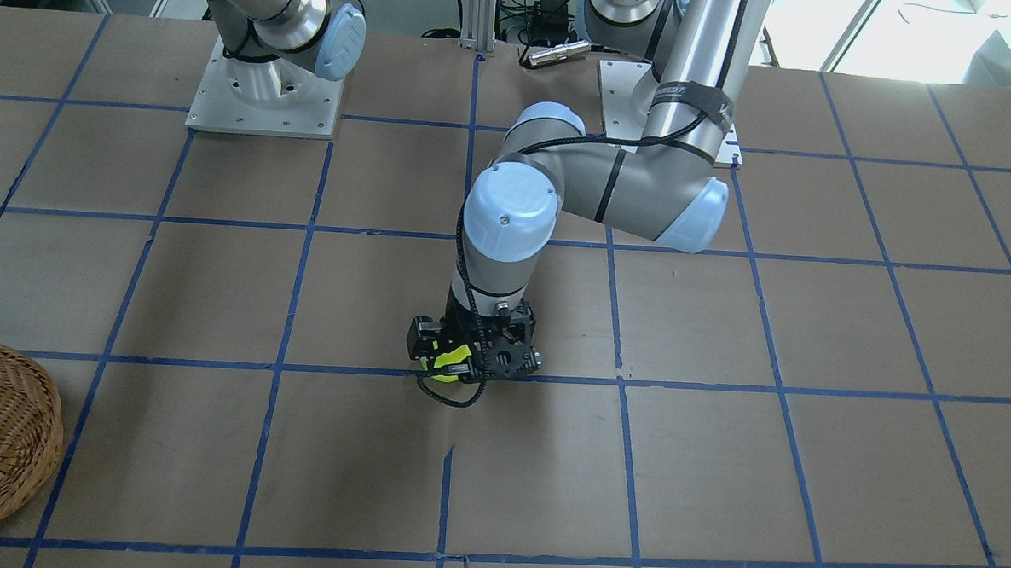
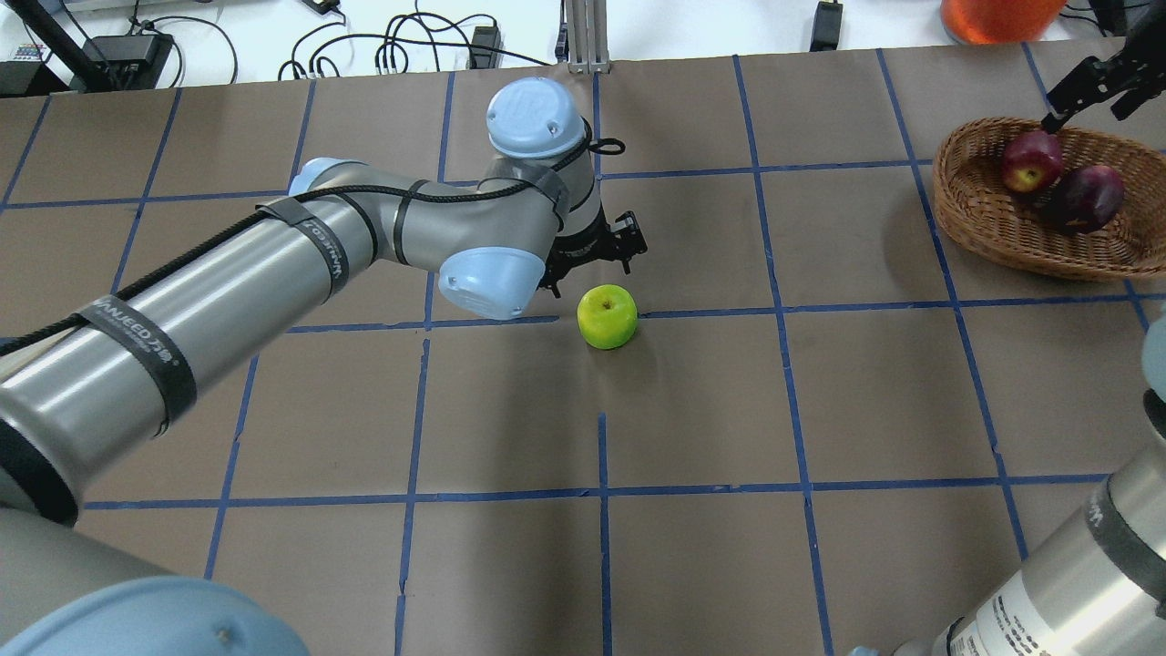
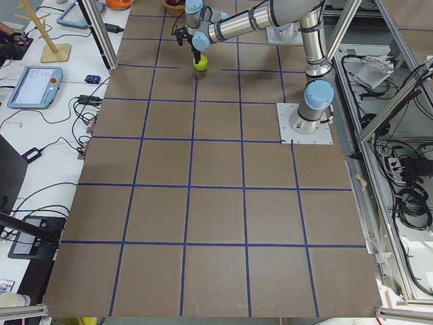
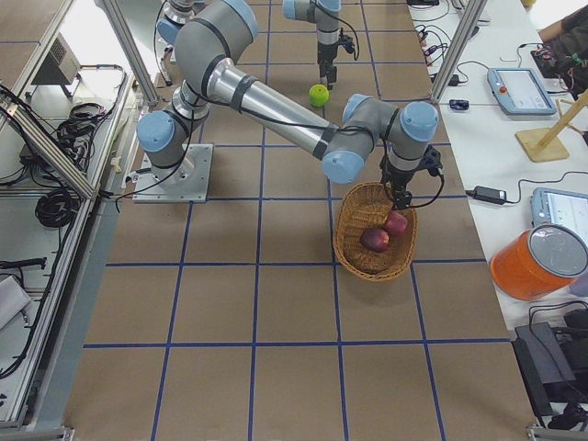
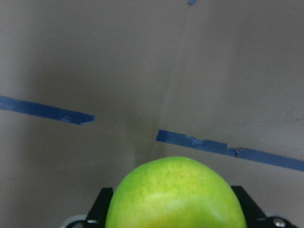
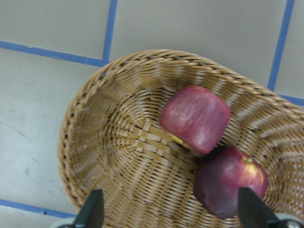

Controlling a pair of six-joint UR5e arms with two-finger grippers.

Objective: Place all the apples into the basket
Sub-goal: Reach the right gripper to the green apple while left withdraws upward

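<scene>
The lime green apple (image 2: 608,316) rests on the brown paper at the table's middle, on a blue tape line. My left gripper (image 2: 592,264) hangs just above it, pointing down and open. In the left wrist view the green apple (image 5: 173,194) fills the bottom between the two fingers (image 5: 102,206). The wicker basket (image 2: 952,187) stands at the far right and holds the red apple (image 2: 1031,161) and the maroon apple (image 2: 1089,196). My right gripper (image 2: 1089,102) hovers open and empty over the basket. The right wrist view shows the basket's rim (image 6: 95,90), the red apple (image 6: 195,118) and the maroon apple (image 6: 230,187).
The table is covered in brown paper with a blue tape grid. An orange container (image 2: 997,14) stands beyond the basket at the far edge. An aluminium post (image 2: 583,36) rises at the back middle. Both arm bases (image 1: 266,94) sit on the robot's side.
</scene>
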